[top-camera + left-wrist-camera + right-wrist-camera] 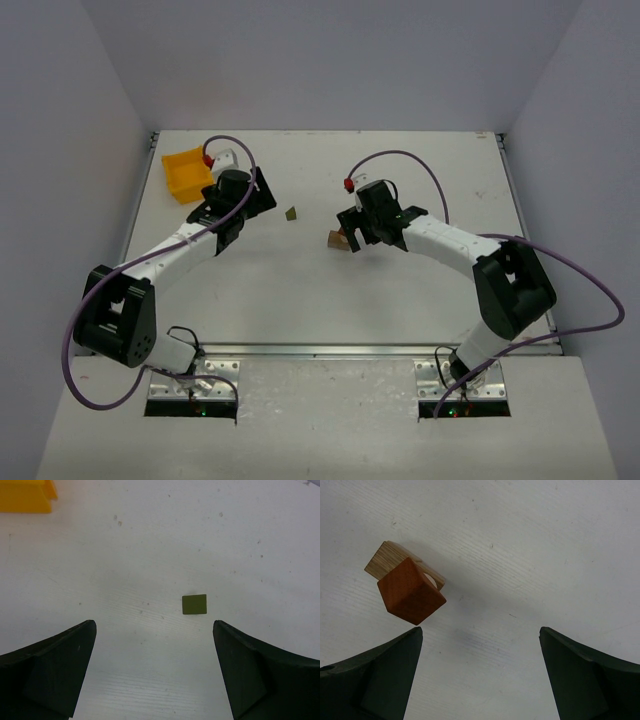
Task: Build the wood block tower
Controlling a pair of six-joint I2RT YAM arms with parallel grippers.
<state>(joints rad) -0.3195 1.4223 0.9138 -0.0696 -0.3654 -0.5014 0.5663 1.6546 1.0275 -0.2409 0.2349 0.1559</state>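
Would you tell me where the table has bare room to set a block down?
Free: far-right corner beyond the right tool; near middle between left arm and right arm. Crowded: by the olive block, red-tan stack and yellow bin.

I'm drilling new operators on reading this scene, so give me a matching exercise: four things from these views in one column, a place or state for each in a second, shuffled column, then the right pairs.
Column one
1. yellow bin
2. olive-green block
3. red-brown block
4. left claw

Column two
A. open, holding nothing
B. up against the tan block, just ahead of the right claw
C. at the far left of the table
D. alone on bare surface, between the two claws

Pairs: 1-C, 2-D, 3-B, 4-A
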